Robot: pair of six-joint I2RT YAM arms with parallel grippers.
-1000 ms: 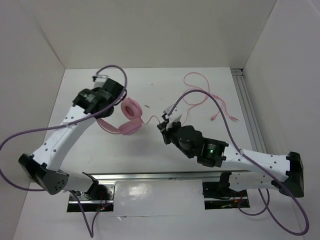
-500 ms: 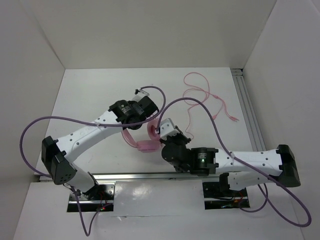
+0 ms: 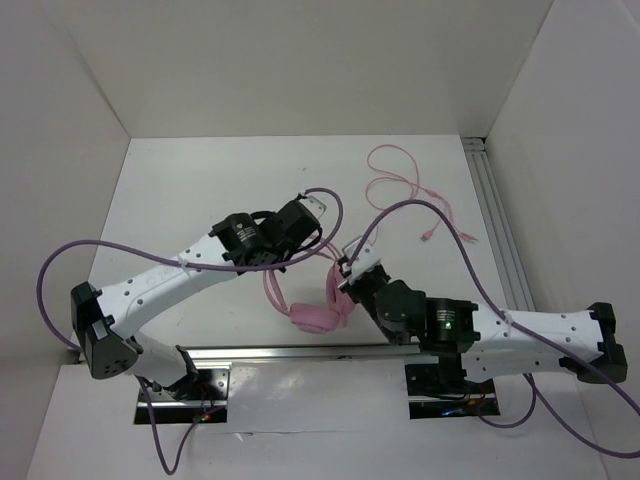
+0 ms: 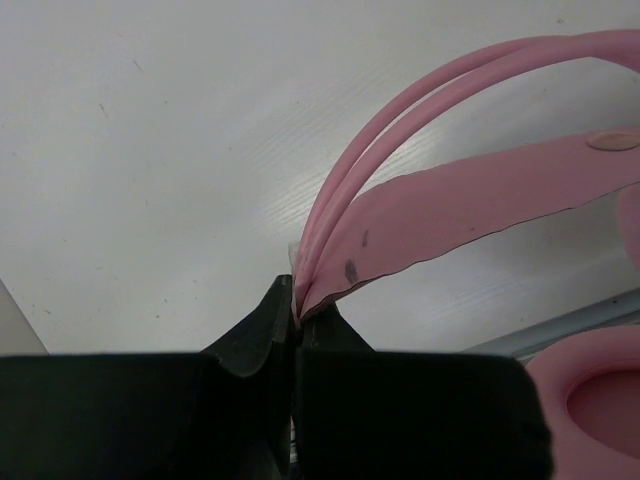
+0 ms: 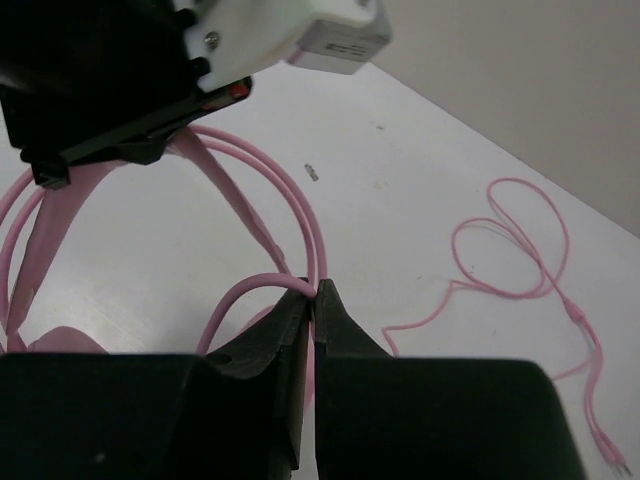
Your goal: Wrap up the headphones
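Headphones (image 3: 312,318) nearer the front rail (image 3: 300,352), left end effector (image 4: 293,302) and right end effector (image 5: 313,296) closer together

Far-left bench (image 3: 185,185): open, nothing lying on it; a tool could pass there.
Far-right: loose pink cable (image 3: 405,188) lies in loops, its end near the metal rail (image 3: 492,215) along the right edge.
Near centre: crowded. Left tool (image 4: 293,303) is pinched onto the headphones (image 3: 312,316) and right tool onto their cable, close together. Purple arm cables (image 3: 405,204) arch above them.
White walls (image 3: 300,70) enclose three sides.
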